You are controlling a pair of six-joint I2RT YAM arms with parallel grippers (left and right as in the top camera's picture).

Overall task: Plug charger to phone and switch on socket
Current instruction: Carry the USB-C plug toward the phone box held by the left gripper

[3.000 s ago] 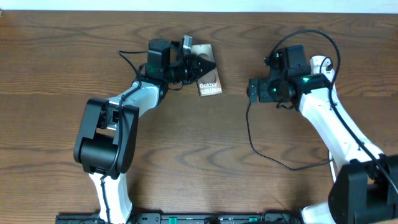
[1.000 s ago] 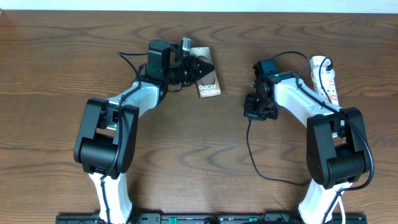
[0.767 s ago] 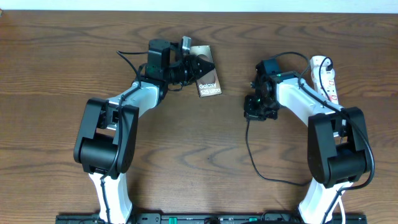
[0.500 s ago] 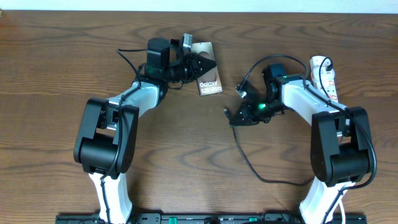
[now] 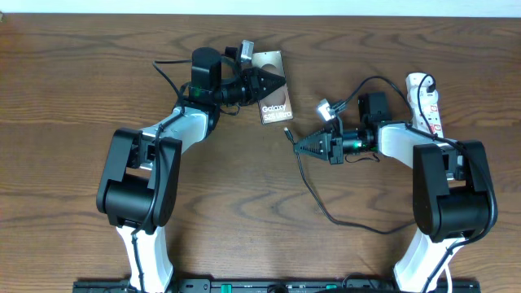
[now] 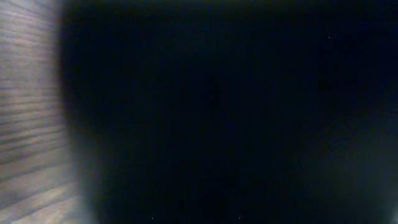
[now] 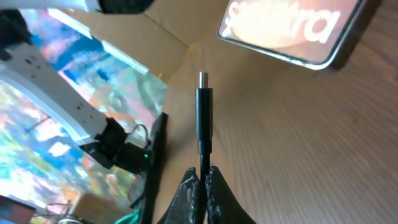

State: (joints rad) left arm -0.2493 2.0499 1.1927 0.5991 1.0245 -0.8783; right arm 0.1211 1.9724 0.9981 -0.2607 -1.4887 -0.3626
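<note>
1. Status: the task is part done. Neither the plugging-in nor the switching shows as complete.
2. Right gripper [image 7: 202,176]: its fingers are pinched tight on the charger [image 7: 204,115], gripping the cable just behind the connector. The connector projects straight ahead of the fingertips with its metal tip bare.
3. Phone [image 5: 277,110]: it is held up off the table [image 5: 244,203] by the left gripper, ahead of the right gripper and a little to one side. There is a clear gap between the connector tip and the phone's near edge, so nothing is inserted yet.
4. Left gripper [image 5: 275,84]: it sits over the phone's upper half. From overhead it is holding up the phone, but the left wrist view is almost wholly dark. The fingers are clamped on the phone.
5. Socket [image 5: 427,102]: it lies well behind the right gripper, back along that arm. A black plug sits in its far end. No gripper is near it, and I cannot read the switch position at this size. I judge that step not yet done.
6. Remaining work, in my judgement:
   - line the connector up with the phone's port;
   - push it home while the phone is held;
   - release the cable and press the socket switch.
7. Containers: none in view. The slack cable trails loose on the table behind the right gripper.
</note>
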